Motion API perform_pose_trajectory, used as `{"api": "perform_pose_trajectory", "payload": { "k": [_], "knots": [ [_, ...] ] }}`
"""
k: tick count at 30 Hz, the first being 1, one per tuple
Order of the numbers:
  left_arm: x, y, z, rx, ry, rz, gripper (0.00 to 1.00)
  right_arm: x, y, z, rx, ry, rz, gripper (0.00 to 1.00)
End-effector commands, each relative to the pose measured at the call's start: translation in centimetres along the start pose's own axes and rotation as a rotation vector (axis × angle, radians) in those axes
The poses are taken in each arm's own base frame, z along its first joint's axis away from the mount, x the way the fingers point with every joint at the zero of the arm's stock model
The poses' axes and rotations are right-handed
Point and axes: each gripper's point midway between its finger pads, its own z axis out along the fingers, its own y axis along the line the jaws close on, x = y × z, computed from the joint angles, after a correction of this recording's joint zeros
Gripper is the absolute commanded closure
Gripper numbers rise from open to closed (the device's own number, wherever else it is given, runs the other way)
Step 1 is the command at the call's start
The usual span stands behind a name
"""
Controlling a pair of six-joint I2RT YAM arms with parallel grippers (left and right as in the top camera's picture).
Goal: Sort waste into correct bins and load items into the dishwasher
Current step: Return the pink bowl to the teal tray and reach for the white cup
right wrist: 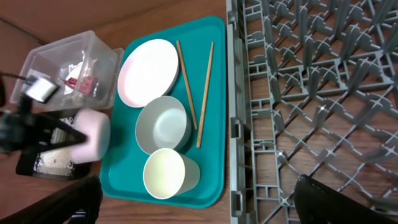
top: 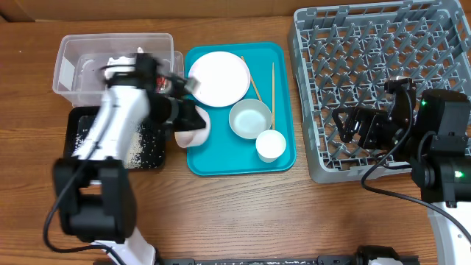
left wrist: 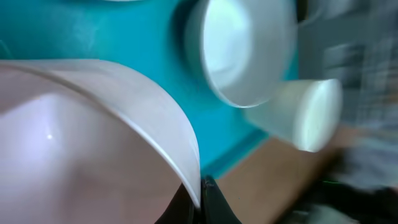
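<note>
Pale pink-white round bowl [top: 193, 129] pinched on its rim by my left gripper [top: 184, 112], over the teal serving tray's [top: 221, 163] left edge. Right gripper [top: 353, 126] idles above the grey plastic dish rack [top: 353, 44]; its jaws are open.

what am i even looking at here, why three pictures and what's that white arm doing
These are two robot arms at a wooden table, seen by three cameras at once: one overhead and one on each wrist. The left gripper grips the rim of a pale pink bowl, tilted at the edge of the teal tray. On the tray lie a plate, a grey-blue bowl, a white cup and chopsticks. To its left sit a clear tub and a black tray with rice scraps. The right gripper hovers over the grey dish rack.
</note>
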Motion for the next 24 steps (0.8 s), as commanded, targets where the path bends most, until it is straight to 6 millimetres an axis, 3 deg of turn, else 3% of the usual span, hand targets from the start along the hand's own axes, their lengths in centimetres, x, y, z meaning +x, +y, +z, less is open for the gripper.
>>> {"api": "perform_pose_trajectory", "payload": {
  "k": [1, 8, 16, 19, 24],
  "knots": [
    [0.4, 1.6, 1.2, -0.327, 0.029, 0.067, 0.96, -0.8, 0.5, -0.6, -0.011, -0.024, -0.008, 0.0],
    [1.0, 0.0, 3.5, -0.469, 0.045, 0.159, 0.95, -0.8, 0.5, -0.6, -0.01, -0.024, -0.007, 0.0],
    [1.5, -0.3, 3.6, -0.459, 0.063, 0.148, 0.85, -0.8, 0.5, -0.6, -0.01, -0.023, -0.007, 0.0],
    [1.5, -1.0, 3.9, -0.42, 0.065, 0.148, 0.76, -0.8, 0.5, -0.6, -0.01, -0.023, -0.007, 0.0],
    [0.4, -3.1, 3.1, -0.345, 0.041, 0.161, 0.53, -0.8, 0.5, -0.6, -0.01, -0.025, -0.008, 0.0]
  ]
}}
